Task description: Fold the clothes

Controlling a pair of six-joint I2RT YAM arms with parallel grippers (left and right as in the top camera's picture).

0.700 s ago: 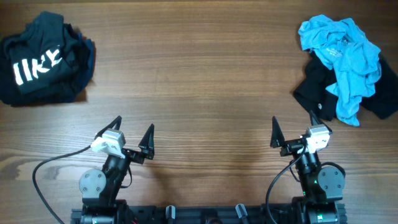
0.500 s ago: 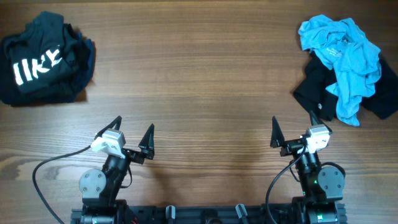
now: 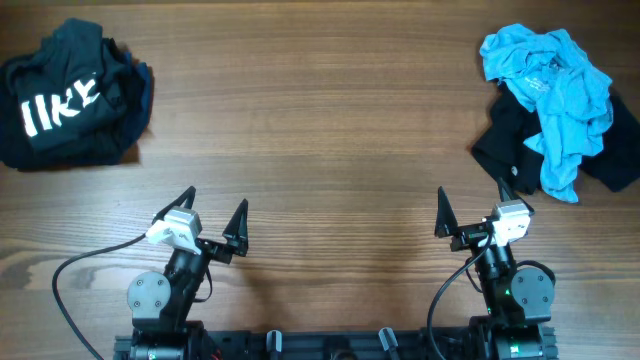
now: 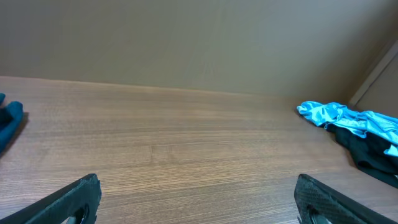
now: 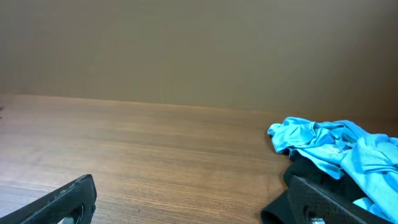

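Overhead: crumpled sky-blue T-shirt (image 3: 560, 95) at far-right corner of table (image 3: 320, 130), draped over black garment (image 3: 500, 140), heap unfolded. At far-left corner of table: dark T-shirt (image 3: 70, 100) with white lettering, bunched. Above near edge of table, left of centre: left gripper (image 3: 215, 197), fingers spread wide, nothing between them. Above near edge, right of centre: right gripper (image 3: 471, 190), likewise spread wide, nothing held. Both well apart from clothes.

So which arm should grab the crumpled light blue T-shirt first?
The right one. The crumpled sky-blue cotton T-shirt lies just beyond the open right gripper, draped over a black garment. The open left gripper sits much farther away.
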